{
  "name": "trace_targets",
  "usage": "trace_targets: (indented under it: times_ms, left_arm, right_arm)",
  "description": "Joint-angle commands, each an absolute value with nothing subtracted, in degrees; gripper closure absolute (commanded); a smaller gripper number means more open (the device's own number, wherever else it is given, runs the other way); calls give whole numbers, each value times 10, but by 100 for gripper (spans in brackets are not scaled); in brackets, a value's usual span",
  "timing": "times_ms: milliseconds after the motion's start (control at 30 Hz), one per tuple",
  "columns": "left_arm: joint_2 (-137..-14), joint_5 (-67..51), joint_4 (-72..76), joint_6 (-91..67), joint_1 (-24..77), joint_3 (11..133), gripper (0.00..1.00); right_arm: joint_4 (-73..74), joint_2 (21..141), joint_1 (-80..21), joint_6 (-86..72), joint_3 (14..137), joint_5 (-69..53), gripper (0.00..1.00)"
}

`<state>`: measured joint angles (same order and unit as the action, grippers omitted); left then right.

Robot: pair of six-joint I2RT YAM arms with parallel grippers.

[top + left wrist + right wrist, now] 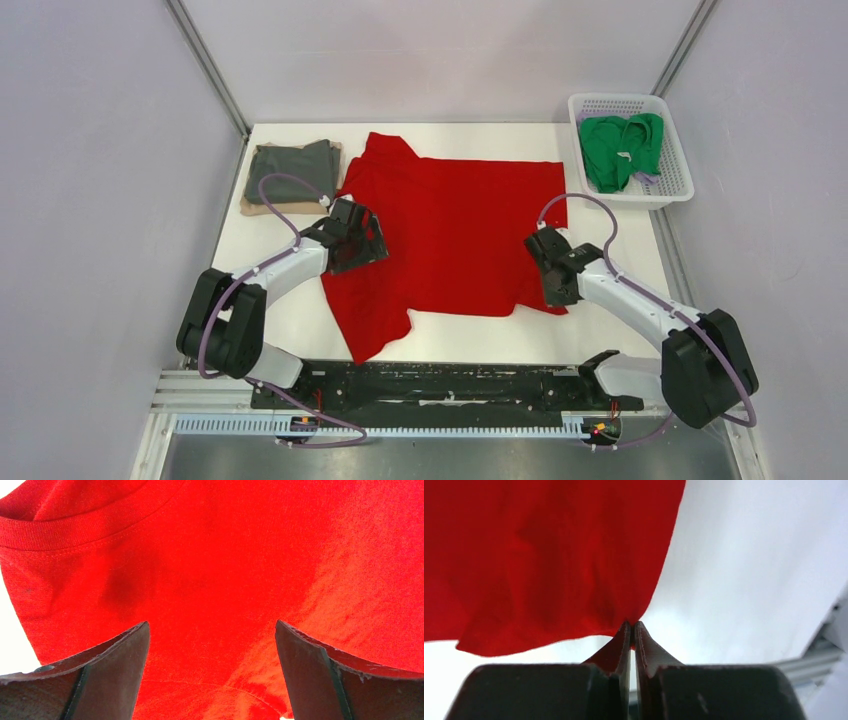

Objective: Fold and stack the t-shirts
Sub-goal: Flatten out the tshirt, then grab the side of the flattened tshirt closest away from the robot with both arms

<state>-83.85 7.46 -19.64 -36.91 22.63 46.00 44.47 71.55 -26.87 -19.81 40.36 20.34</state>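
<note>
A bright red t-shirt (450, 235) lies spread across the middle of the table, collar to the left. My left gripper (362, 240) hangs open over its left part near the collar (75, 530), fingers (115, 665) wide apart with only red cloth (215, 590) below. My right gripper (555, 290) is shut on the shirt's near right corner (629, 615), the hem pinched between the fingertips. A folded dark grey t-shirt (292, 170) rests on a tan one (262, 208) at the back left. A green t-shirt (620, 148) lies crumpled in the basket.
The white lattice basket (672, 180) stands at the table's back right corner. Grey walls enclose the white table (600, 335) on three sides. The black rail with the arm bases (440, 385) runs along the near edge.
</note>
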Motion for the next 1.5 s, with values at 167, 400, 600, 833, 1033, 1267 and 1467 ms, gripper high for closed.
trace_targets:
  times_ms: [167,400,600,833,1033,1267,1467]
  left_arm:
    - [-835,99,-199,-388,228,472,0]
    - [-825,87,-206,-387,228,473,0]
    - [-777,90,-240,-398,235,474,0]
    - [-691,120,-410,-452,277,459,0]
    - [-595,97,-539,-537,364,397,0]
    - [-563,84,-593,-670,499,352,9]
    - [-512,79,-585,-716,529,312,27]
  right_arm:
    - [636,685,-268,-265,400,312,53]
    - [541,640,-268,-263,433,357,2]
    - [282,532,-268,-230,355,274,2]
    - [209,502,-268,-237,311,336,2]
    - [187,472,-267,-248,260,360,2]
    - [177,469,-267,-240,245,373,2]
    - [159,475,-266,-226,251,395,2]
